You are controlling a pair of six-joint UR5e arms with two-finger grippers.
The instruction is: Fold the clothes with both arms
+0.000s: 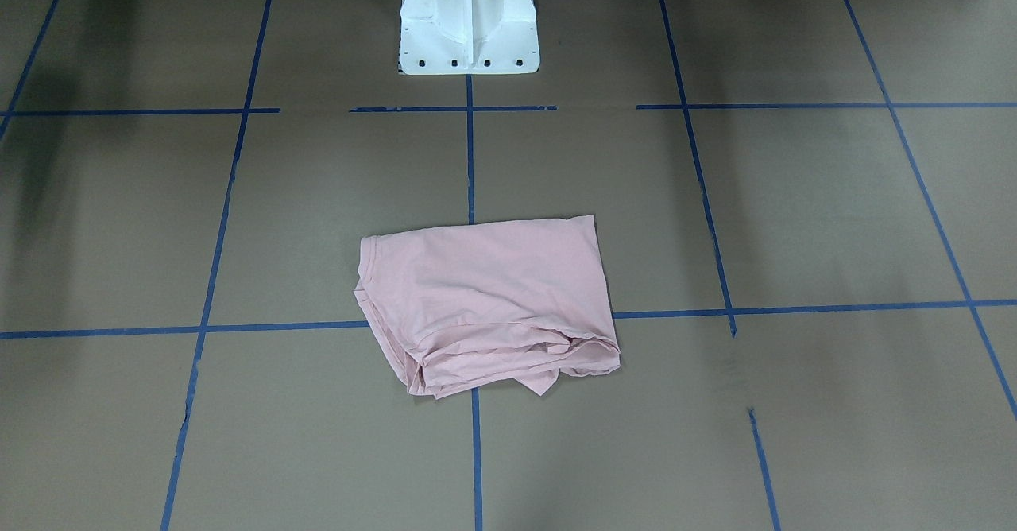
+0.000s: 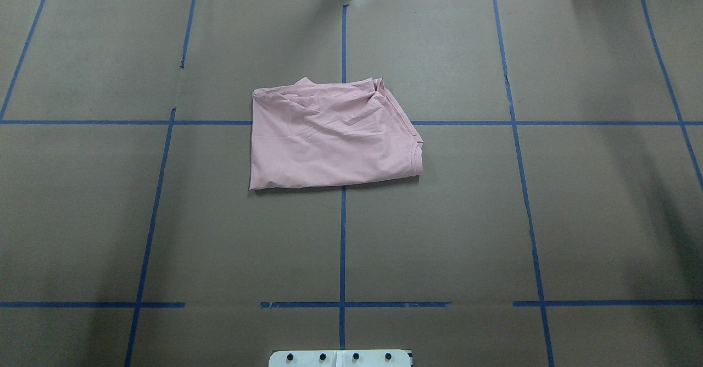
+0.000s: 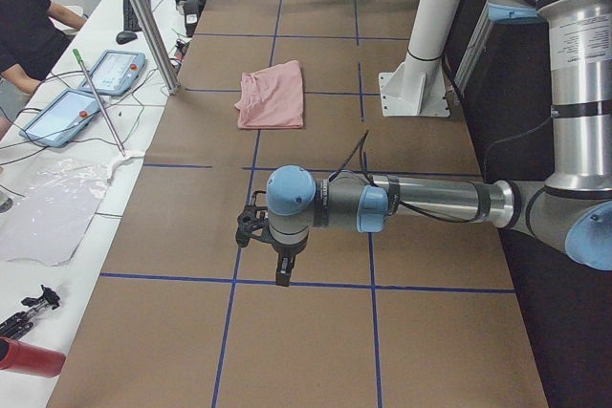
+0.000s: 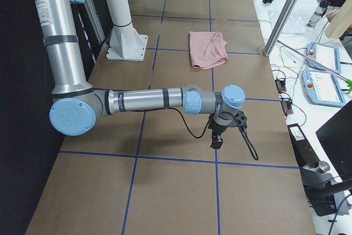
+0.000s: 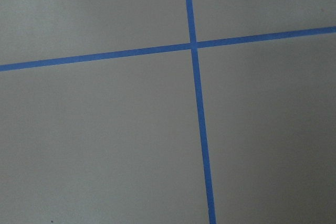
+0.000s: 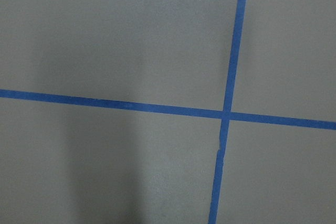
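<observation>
Toward the far edge of the table [image 2: 549, 218], midway along it, lies the pink T-shirt [image 2: 329, 136], astride the centre line of the blue tape [image 2: 342, 246] grid. It is folded into a rough rectangle. The edge nearest the white pedestal [image 1: 469, 22] is smooth, while the layers bunch along the far edge. To my eye the folding is done or nearly so, bar that untidy side.

Neither arm is near it. The left arm [image 3: 430, 200] and the right arm [image 4: 143, 100] each reach out low toward an opposite end of the table. The left gripper [image 3: 282, 276] and the right gripper [image 4: 215, 142] point down over bare paper, probably parked so the shirt is in plain sight. I cannot tell whether either claw is spread or pressed together, and both wrist cameras see only tape crossings.

No print or lettering shows on the shirt. The labels on the arm tubes are too small to read.
</observation>
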